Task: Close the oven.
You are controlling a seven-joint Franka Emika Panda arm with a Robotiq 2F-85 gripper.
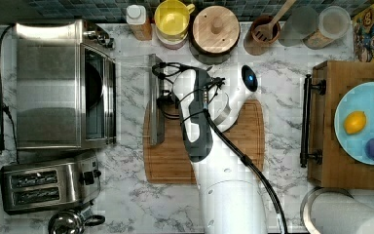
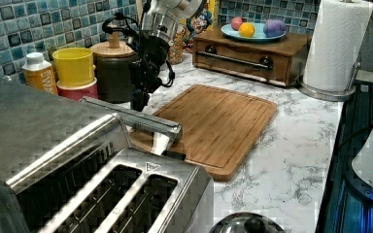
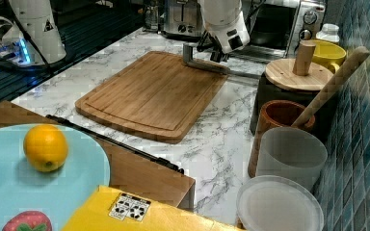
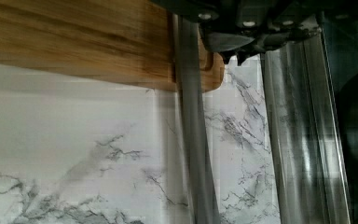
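The oven is a big steel box at the top view's left, its dark inside showing. Its glass door lies folded down flat over the marble. The steel bar handle runs along the door's outer edge, over the edge of the cutting board. My gripper is right beside the handle on the board side. In the left view the gripper hangs just above the handle. The wrist view shows the handle, the glass and the gripper close together.
A wooden cutting board lies under my arm. A two-slot toaster and a kettle stand below the oven in the top view. Jars and cups line the tiled wall. A wooden box with a fruit plate stands at the top view's right.
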